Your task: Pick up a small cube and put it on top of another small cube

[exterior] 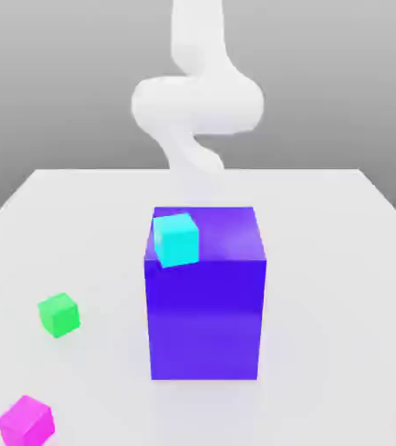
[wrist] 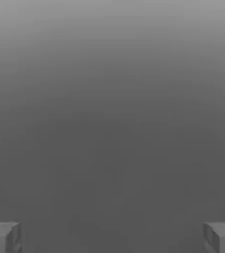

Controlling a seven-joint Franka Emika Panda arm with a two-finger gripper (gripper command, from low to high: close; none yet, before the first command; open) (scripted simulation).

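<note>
Two small matte cubes wait apart on the pale surface: the magenta cube near the exterior view's lower left, the green cube just beyond it, neither stacked yet. Jaws of the gripper stand wide apart, empty, presumably readied for a grasp. A cyan cube tops the glossy blue-violet block

Tall blue-violet block mid-table — flanks open
</note>
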